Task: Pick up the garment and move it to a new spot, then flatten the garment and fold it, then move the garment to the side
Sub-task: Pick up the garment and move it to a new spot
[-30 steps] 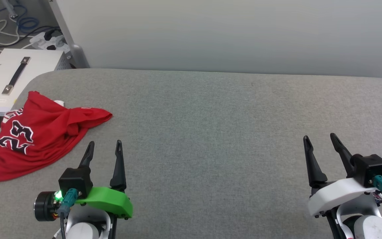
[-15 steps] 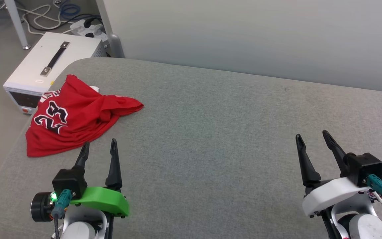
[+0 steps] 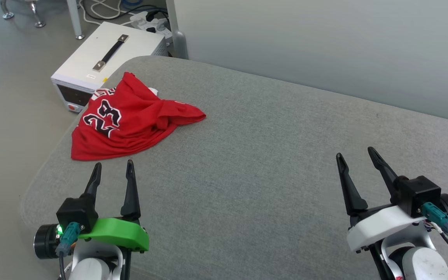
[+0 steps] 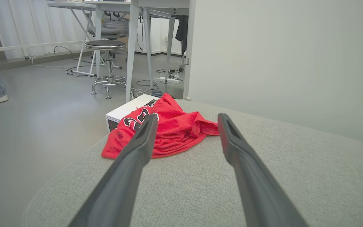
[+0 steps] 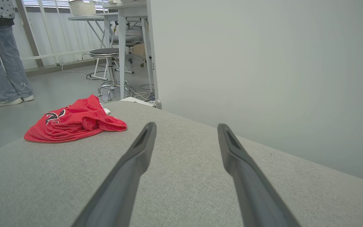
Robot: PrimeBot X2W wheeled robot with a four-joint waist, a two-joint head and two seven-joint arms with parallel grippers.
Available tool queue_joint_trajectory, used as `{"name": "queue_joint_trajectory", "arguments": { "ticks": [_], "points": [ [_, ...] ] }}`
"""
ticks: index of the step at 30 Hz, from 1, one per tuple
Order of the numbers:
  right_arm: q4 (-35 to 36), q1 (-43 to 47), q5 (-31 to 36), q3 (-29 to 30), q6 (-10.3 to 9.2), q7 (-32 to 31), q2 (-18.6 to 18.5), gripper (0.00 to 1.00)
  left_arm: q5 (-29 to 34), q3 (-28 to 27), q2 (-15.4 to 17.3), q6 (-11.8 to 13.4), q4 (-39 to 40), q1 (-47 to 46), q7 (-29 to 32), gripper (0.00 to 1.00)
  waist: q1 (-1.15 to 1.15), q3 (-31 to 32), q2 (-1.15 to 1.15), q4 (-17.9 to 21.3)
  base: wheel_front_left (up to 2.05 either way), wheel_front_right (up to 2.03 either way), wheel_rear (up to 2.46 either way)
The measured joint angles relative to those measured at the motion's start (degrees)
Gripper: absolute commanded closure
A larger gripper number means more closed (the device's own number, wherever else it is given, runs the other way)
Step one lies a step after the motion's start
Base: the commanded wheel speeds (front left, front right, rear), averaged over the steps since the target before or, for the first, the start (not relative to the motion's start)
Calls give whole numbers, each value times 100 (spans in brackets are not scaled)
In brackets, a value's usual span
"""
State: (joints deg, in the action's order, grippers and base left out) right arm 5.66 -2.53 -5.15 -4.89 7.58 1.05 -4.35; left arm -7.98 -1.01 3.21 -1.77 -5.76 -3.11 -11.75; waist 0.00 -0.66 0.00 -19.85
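Head view puts the garment (image 3: 130, 124) crumpled near the far left corner of the grey fabric-covered tabletop (image 3: 270, 163), number 23 facing up, close to the white box (image 3: 91, 62) standing on the floor beyond that corner. I have the left gripper (image 3: 113, 164) high above the tabletop, well back from the red cloth, fingers spread and empty. The right gripper (image 3: 354, 151) sits well apart on the other side, fingers likewise spread, holding nothing.

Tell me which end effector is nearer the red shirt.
Left. The left end effector is high above the table, well back from the shirt, not touching; the right end effector is far across the grey surface.
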Motion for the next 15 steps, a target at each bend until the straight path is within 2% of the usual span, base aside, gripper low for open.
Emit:
{"name": "queue_joint_trajectory", "arguments": {
  "ticks": [15],
  "points": [
    [56,-142,26,-291,0,49,-66,0,-65,-129,0,-31,-81,-63,-185,0,0,-48,0,-712,0,0,0]
  ]
}}
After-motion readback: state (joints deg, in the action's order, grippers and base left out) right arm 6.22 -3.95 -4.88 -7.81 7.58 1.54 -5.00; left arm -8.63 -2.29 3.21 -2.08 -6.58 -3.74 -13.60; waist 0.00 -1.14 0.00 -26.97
